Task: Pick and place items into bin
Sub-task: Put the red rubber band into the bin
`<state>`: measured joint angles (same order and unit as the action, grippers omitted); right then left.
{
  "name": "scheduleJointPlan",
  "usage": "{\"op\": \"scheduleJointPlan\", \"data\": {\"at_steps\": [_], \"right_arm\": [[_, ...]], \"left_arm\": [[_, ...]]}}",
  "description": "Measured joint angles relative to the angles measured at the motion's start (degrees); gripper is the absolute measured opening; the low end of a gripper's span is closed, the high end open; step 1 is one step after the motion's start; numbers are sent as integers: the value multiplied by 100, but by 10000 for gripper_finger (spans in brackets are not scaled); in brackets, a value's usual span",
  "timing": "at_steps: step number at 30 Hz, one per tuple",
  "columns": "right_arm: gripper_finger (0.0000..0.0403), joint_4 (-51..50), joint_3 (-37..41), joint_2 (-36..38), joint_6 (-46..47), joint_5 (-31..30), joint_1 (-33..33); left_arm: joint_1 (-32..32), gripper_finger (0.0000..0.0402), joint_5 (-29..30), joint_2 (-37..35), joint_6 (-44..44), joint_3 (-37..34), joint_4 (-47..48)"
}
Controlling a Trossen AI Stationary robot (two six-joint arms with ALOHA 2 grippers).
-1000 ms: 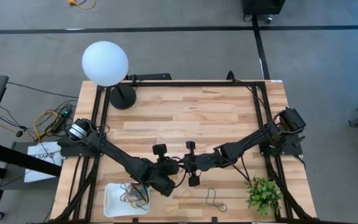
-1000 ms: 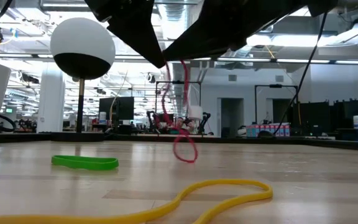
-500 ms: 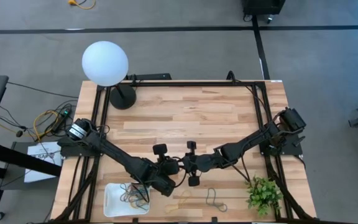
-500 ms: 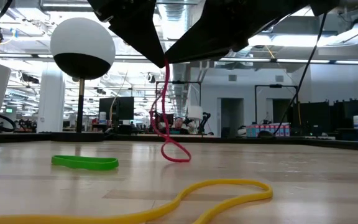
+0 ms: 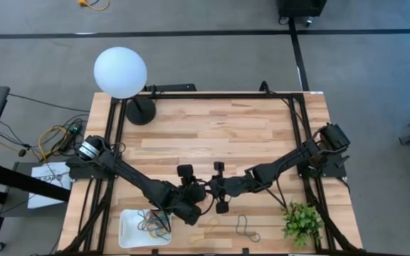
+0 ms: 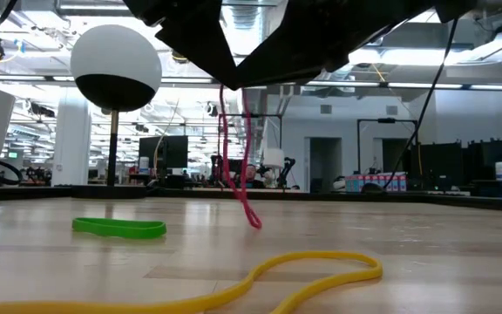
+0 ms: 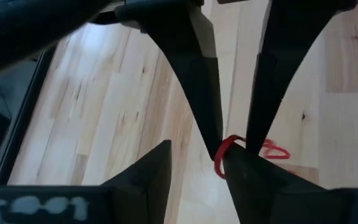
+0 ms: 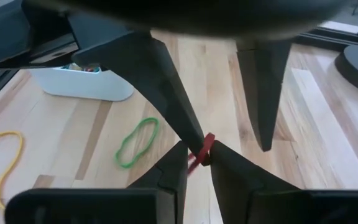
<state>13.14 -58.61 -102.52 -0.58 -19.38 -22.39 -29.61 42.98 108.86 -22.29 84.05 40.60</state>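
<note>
Overhead we see both arms meeting mid-table near the bin point(image 5: 144, 229). Only closer views show the red band point(image 6: 244, 187) hanging: right gripper point(image 8: 196, 151) pinches it, left gripper point(image 7: 194, 155) fingers parted beside it.

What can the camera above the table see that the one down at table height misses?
Only the overhead view shows the shallow white plastic tray with bands inside, the green leafy plant, and both dark arms meeting mid-table. Only the table-height view shows the thin red rubber band dangling from the fingers overhead, its lower end just above the wood. Both show the white globe lamp, the flat green rubber band, the looping yellow rubber band and the wooden table.
</note>
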Motion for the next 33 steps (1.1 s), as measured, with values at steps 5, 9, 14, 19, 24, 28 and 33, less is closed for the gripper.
{"op": "scheduleJointPlan", "data": {"at_steps": [5,9,14,19,24,28,33], "right_arm": [[61,154,6,-7,-285,-13,-81],[61,257,7,-9,-660,-45,-165],[61,287,6,-9,-745,-86,-201],[61,208,4,-9,-749,-466,-216],[61,66,-16,-9,-760,-858,-282],[61,27,-29,-7,-775,-923,-286],[61,-10,-31,-6,-762,-973,-284]], "left_arm": [[18,122,-69,-2,29,1,-79],[10,87,-110,-4,-2,7,-119],[20,20,-348,-4,-101,7,-125],[28,17,-378,-4,-317,7,-99],[-16,13,-420,-4,-352,9,-50],[-97,6,-430,-4,-503,17,193],[-180,12,-496,-4,-767,28,447]]}}
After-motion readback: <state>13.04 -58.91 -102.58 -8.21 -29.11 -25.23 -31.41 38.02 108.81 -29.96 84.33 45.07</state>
